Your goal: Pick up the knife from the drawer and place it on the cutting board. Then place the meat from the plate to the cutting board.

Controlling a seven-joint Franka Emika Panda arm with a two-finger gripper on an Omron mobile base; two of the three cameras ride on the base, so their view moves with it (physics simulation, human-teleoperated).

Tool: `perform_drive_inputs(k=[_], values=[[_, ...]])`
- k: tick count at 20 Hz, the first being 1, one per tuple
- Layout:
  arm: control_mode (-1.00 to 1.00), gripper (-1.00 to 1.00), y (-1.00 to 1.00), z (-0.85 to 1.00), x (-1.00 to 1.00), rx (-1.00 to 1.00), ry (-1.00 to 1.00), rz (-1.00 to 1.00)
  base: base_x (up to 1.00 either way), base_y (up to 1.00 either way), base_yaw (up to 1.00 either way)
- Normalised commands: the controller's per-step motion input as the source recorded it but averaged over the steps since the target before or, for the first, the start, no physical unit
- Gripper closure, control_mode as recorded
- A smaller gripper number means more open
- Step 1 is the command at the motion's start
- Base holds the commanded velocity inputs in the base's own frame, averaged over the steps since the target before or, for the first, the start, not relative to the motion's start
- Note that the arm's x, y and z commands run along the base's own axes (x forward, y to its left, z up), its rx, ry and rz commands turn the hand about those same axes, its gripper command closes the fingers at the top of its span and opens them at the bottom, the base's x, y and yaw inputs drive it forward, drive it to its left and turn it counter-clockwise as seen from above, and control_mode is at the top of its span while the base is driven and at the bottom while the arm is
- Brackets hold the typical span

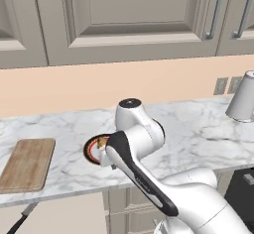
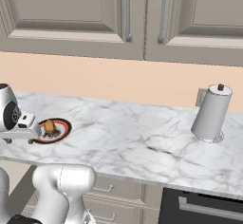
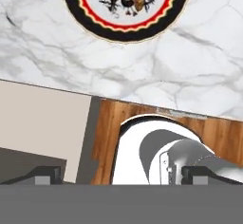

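Knife (image 1: 22,218) lies low in the open drawer (image 1: 59,215), at about 8 o'clock from the tool (image 2: 19,140). Its blade points up toward the bench (image 1: 198,129). The tool is spread wide, holding nothing.

Polished white-grey veined marble counter (image 1: 198,129); matt light-brown grained wooden cutting board (image 1: 27,163); glossy red-and-black-rimmed round plate (image 3: 126,28) (ceramic-looking); brushed-metal cabinet handles (image 2: 128,12).

A white marble surface (image 2: 142,137) runs below beige-grey upper cabinets (image 2: 118,14) with silver bar handles. A paper towel roll (image 2: 211,113) stands upright on it near the peach wall (image 2: 118,83), beside a grey wall outlet (image 1: 220,86).
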Motion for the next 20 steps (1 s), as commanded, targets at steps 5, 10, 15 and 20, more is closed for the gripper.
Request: perform_drive_inputs(k=[5,10,15,20], values=[[-1.0,-1.0,0.55,-0.41,-0.02,0.09,0.07,0.0,0.0,0.0,0.0],[-1.0,-1.0,0.67,-0.4,0.0,0.04,0.06,0.0,0.0,0.0,0.0],[-1.0,-1.0,0.69,-0.45,0.0,0.0,0.05,0.0,0.0,0.0,0.0],[-1.0,-1.0,0.62,-0.44,0.0,0.0,0.04,0.0,0.0,0.0,0.0]])
